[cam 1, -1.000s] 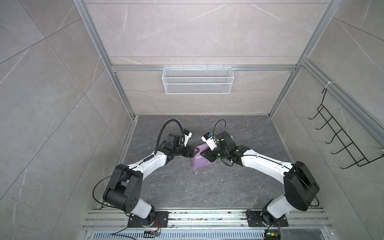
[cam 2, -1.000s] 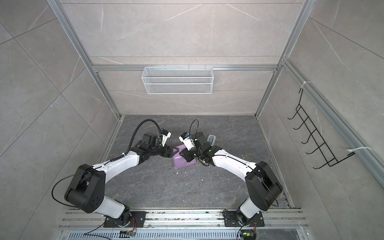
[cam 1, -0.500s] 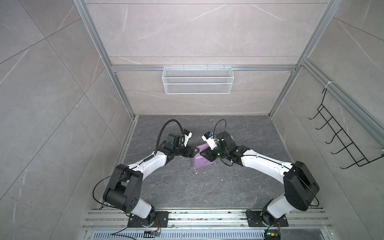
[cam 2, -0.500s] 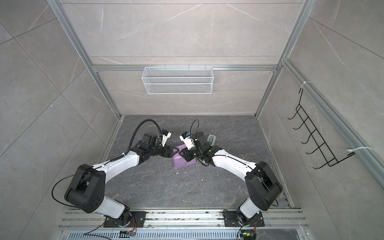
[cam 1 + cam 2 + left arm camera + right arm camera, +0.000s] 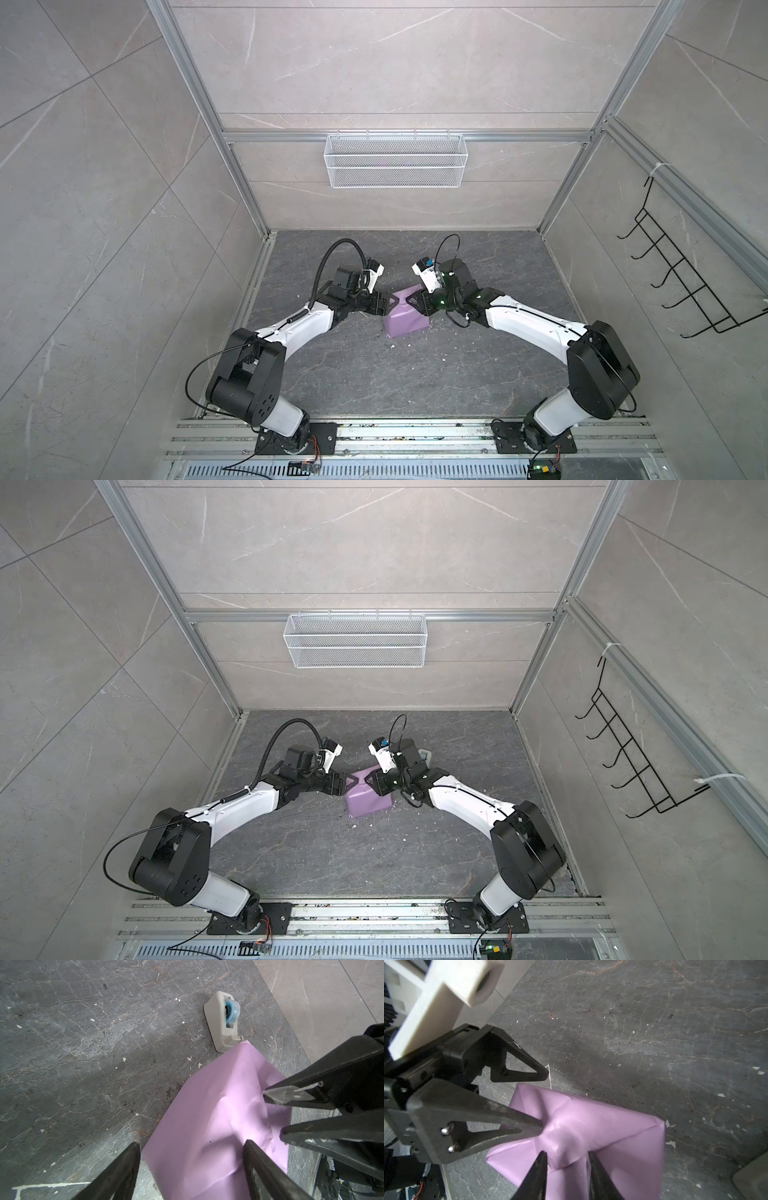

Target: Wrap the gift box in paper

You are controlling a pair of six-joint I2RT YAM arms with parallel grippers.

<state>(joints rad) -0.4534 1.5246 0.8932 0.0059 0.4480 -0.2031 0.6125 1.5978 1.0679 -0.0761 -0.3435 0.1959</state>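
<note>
The paper (image 5: 405, 320) shows its lilac face and is folded into a boxy bundle on the dark floor, also seen in a top view (image 5: 368, 798). The gift box is hidden under it. My left gripper (image 5: 191, 1142) is wide open, its fingers straddling the bundle's left end; in both top views it sits at that end (image 5: 386, 306) (image 5: 345, 788). My right gripper (image 5: 567, 1152) stands open a little, with a raised fold of paper (image 5: 564, 1138) between its fingers. It meets the bundle's top from the right (image 5: 412, 300) (image 5: 369, 781). The two grippers nearly touch, left (image 5: 544, 1099) facing right (image 5: 274, 1112).
A grey-white tape dispenser (image 5: 222, 1022) with a blue roll sits just behind the bundle, partly hidden by the right arm in a top view (image 5: 424, 754). A white wire basket (image 5: 395, 160) hangs on the back wall and a black hook rack (image 5: 681, 282) on the right wall. Paper scraps dot the floor.
The right gripper's jaws have spread a little around the paper fold. The right gripper has shifted a little sideways; the left arm and the bundle stay where they were.
</note>
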